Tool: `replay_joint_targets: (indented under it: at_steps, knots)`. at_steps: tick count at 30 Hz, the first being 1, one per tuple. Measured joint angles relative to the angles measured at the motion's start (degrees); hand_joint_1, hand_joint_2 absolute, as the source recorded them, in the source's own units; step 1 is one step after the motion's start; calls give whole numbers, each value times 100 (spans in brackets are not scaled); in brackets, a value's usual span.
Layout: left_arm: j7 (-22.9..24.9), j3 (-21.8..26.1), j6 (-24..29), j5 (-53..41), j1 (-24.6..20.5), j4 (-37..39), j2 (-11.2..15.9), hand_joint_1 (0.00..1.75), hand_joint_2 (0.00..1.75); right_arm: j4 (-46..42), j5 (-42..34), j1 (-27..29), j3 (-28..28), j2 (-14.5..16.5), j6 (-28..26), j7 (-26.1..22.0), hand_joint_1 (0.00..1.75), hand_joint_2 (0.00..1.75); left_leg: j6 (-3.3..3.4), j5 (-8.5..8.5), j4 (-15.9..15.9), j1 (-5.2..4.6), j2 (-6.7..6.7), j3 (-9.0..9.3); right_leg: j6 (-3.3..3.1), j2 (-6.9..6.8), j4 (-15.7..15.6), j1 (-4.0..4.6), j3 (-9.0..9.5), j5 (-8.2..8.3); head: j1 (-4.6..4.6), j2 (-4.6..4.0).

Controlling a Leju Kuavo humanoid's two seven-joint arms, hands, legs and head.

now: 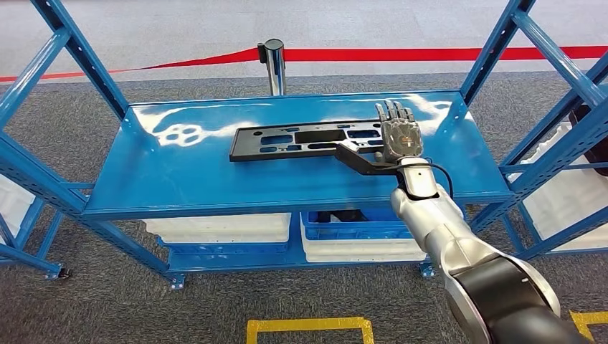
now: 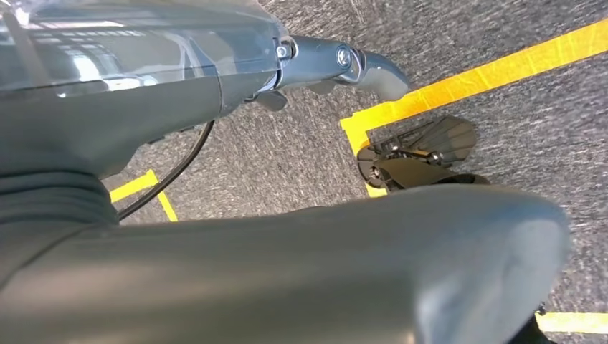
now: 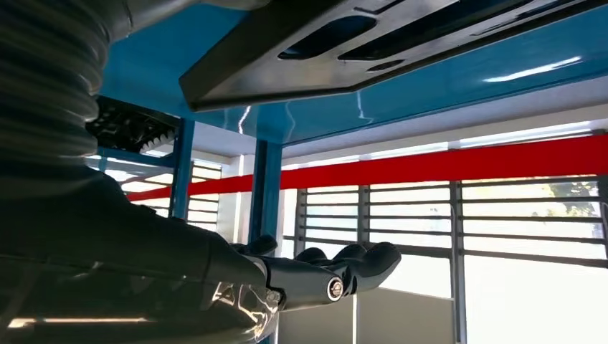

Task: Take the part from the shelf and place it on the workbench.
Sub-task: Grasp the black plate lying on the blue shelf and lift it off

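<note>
A blue steel shelf (image 1: 215, 179) is standing on grey carpet, a red barrier tape running across the upper frame behind it. The black part (image 1: 301, 140) is lying flat at centre on the top deck, its long axis stretching left to right. At its right end the right hand (image 1: 399, 136) is hovering with fingers (image 1: 392, 111) extended and apart, holding nothing, the nearer hand for the grasp. Whether palm is touching part is unclear.

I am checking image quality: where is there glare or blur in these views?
Head view: white glare patches on the blue shelf behind the black part. Left wrist view: the near grey cover is blurred. Right wrist view: bright windows leave the right hand dark.
</note>
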Motion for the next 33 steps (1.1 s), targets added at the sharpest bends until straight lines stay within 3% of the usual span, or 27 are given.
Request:
replay_joint_targets:
  at_steps: [13,26,33]
  knots:
    - [63,-3,1,-7,0,0,0,0,0,511,-84,-156,-63,43,121,-59,0,175,0,0,0,1,1,-1,0,0,0,1,1,0,-1,0]
    - [17,25,25,53,-2,0,-4,0,0,558,-343,324,-57,875,-55,-921,0,175,0,0,-2,3,1,0,-1,0,1,3,1,-1,-1,0]
    - [26,34,37,51,-1,0,-4,0,0,554,-428,382,-57,1104,-56,-1097,0,175,0,0,-1,1,1,-1,-1,0,1,2,2,-1,0,0]
